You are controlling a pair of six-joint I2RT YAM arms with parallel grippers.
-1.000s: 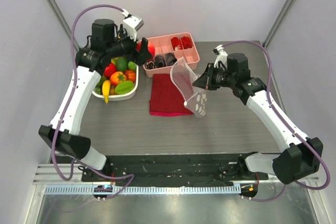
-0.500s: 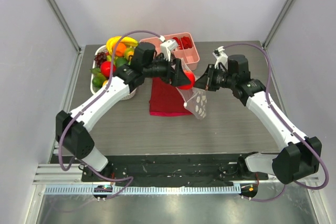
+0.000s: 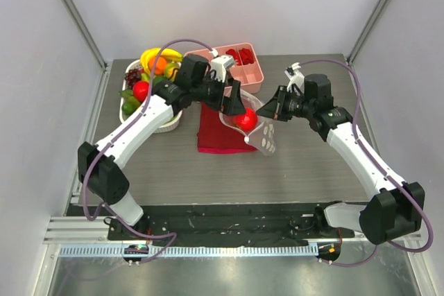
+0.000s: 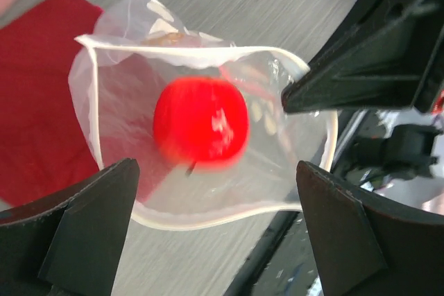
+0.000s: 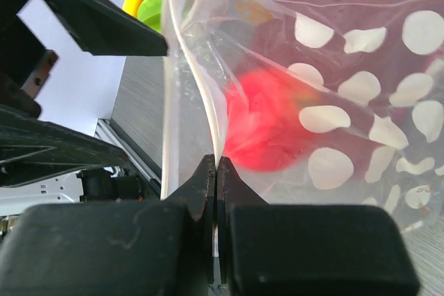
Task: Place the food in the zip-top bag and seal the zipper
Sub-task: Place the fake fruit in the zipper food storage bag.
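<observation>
Nearest the arm bases lies a bare stretch of the grey table [image 3: 208, 171]. Past it, a dark red cloth [image 3: 214, 135] lies flat, and the zip-top bag [image 3: 263, 140] hangs over its right edge, its dotted lower part angled down toward the table. The right gripper [image 5: 216, 168] is pinched tight on the bag's rim, its two fingers pressed together over the zipper [image 5: 200, 91], which is unsealed; the rim curves round in a wide open loop. A red fruit [image 4: 201, 124], one piece of the food, sits inside the bag just below the mouth, blurred in both wrist views and touching neither gripper. The left gripper [image 3: 234, 105] hangs directly above the opening with its fingers [image 4: 73, 237] spread wide and nothing between them. Farther back on the left, a white basket [image 3: 127, 110] holds more fruit, among them a yellow banana [image 3: 159, 54]. At the far middle stands a pink divided tray [image 3: 254, 74].
</observation>
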